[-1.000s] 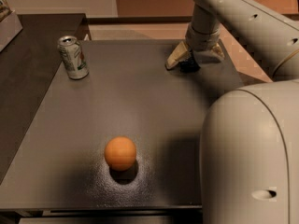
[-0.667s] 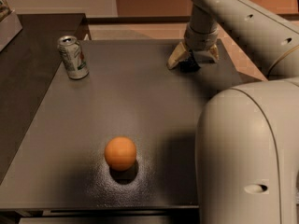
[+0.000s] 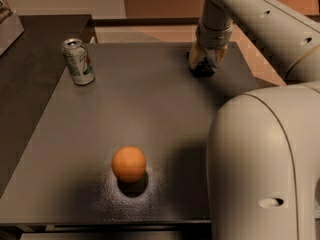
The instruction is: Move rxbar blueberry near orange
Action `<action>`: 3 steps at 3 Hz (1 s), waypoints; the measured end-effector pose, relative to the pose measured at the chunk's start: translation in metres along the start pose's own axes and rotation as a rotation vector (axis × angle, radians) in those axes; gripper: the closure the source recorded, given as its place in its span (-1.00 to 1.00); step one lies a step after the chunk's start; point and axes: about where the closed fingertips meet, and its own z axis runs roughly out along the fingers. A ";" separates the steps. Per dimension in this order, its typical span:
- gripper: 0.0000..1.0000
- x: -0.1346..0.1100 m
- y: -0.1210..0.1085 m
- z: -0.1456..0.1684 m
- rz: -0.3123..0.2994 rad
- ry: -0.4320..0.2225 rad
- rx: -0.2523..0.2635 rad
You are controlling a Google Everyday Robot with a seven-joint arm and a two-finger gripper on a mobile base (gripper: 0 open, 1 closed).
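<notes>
Camera view, single entry.

1. Table (image 3: 150, 99): dark grey flat top that fills most of the scene. Its near edge runs along the bottom of the view.

2. Orange (image 3: 129, 164): round and evenly orange. It rests on the table in the near part, slightly left of centre, with its shadow just on its near side. It stands alone, well apart from every other item.

3. Drink can (image 3: 78, 61): silver and green, upright, with the top showing. It stands at the far left corner of the table, well apart from the orange.

4. Gripper (image 3: 205, 66): lowered to the table surface at the far right, pointing straight down. It is partly open and closing, and its tip merges with a dark patch.

5. Rxbar blueberry (image 3: 202, 73): shows only as a small dark shape on the table directly under the gripper tip, at the far right. No print can be read. It is well apart from the orange, across the table on a diagonal.

6. Arm (image 3: 260, 24): pale grey. It comes in from the upper right and bends down into the wrist above the gripper.

7. Robot housing (image 3: 265, 164): a large rounded pale shell at the near right that covers that corner of the table.

8. Side counter (image 3: 30, 59): a darker surface just beside the table's left edge, running toward the far left.
</notes>
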 end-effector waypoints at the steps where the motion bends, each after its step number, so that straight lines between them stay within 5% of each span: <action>1: 0.77 -0.002 0.000 -0.008 0.000 0.000 0.000; 2: 1.00 -0.002 0.000 -0.008 0.000 0.000 0.000; 3: 1.00 0.005 0.005 -0.018 -0.050 -0.034 -0.006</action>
